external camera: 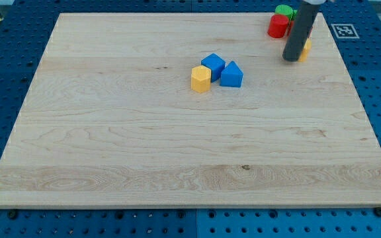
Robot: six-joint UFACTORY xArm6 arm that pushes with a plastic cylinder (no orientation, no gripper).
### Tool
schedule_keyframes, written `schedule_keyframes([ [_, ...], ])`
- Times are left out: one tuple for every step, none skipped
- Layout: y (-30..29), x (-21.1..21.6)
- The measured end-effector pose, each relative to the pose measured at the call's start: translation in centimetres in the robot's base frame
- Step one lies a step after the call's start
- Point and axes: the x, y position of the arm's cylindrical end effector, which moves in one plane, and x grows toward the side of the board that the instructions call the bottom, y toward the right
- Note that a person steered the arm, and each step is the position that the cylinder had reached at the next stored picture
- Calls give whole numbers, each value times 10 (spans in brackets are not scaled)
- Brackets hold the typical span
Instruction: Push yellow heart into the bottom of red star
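Nearest us, the pale wooden board point(177, 158) lies bare; mid-board a yellow hexagonal block point(200, 78) touches a blue cube point(212, 65) near a blue triangular block point(231, 75). Farther off, our tip point(290, 58) sits just left of a yellow block point(305, 49), presumably the yellow heart, mostly hidden behind the rod. Beyond stand the red block point(278, 26), likely the red star, and a green block point(284, 10). We have no jaws, only a rod. The heart should be light, stiff and slippery, so we judge a push low on its near side best.
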Motion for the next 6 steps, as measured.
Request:
schedule_keyframes([
  [0, 7],
  [0, 40],
  [19, 71],
  [43, 73],
  [61, 58],
  [62, 43],
])
